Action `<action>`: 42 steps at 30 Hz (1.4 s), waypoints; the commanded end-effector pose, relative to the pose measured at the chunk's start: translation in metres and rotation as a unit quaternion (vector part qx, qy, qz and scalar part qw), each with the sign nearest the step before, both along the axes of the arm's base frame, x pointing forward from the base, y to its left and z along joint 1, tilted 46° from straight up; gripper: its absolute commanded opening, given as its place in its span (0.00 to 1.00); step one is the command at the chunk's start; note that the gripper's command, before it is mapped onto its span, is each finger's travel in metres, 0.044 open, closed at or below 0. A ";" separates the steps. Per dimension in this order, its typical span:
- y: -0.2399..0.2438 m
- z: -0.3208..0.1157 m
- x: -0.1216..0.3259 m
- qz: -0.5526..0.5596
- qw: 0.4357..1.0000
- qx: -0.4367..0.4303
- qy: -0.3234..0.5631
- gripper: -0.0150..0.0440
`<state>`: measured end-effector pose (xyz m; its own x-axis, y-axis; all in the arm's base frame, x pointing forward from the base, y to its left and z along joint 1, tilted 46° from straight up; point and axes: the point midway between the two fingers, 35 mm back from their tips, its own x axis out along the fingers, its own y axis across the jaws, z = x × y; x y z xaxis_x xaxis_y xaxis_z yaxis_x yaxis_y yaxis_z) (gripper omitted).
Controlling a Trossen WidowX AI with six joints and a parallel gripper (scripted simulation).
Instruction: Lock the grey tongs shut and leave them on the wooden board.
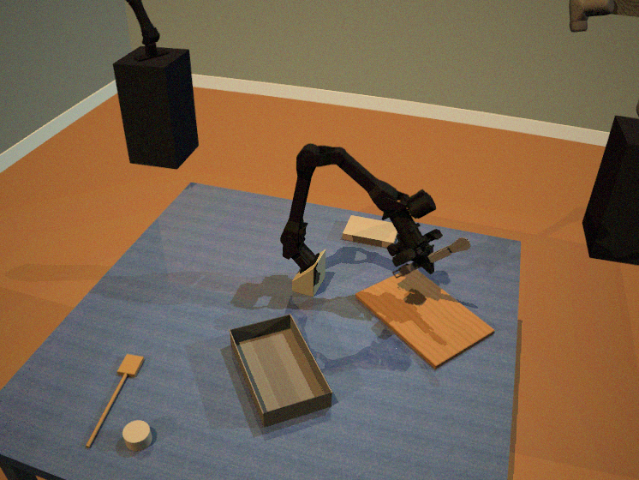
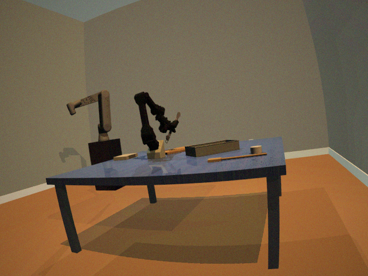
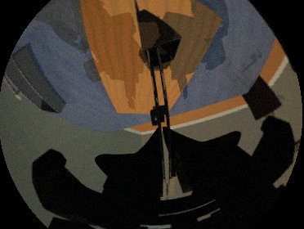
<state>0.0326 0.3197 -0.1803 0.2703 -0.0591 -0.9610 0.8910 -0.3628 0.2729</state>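
The grey tongs [image 1: 450, 249] [image 2: 178, 115] [image 3: 165, 157] are held in the air, slanting, with the broad tip end up and the narrow hinge end low, above the board's back corner. Their two arms lie close together, nearly parallel, in the wrist view. My gripper [image 1: 429, 259] [image 2: 172, 128] [image 3: 161, 130] is shut on the tongs partway along them. Whether the hinge lock is engaged cannot be seen. The wooden board [image 1: 454, 330] [image 2: 178, 149] [image 3: 110, 74] lies flat below. The roasting tin [image 1: 296, 410] [image 2: 212, 148] [image 3: 37, 82] has no tongs across it.
A pale block [image 1: 368, 229] [image 2: 125, 156] lies behind the arm. A wooden spatula [image 1: 107, 405] [image 2: 238, 157] and a round pale pot [image 1: 136, 435] [image 2: 255, 149] are left of the tin in the top view. The arm's base sits at a cream wedge [image 1: 305, 284] [image 2: 160, 153]. Other arms stand on black pedestals off the table.
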 end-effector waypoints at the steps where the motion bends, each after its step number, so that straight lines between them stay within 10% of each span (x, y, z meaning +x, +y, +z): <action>1: 0.005 -0.003 0.001 -0.005 1.000 -0.021 0.011 0.00; 42: 0.005 0.014 0.011 -0.098 0.945 -0.281 0.134 0.00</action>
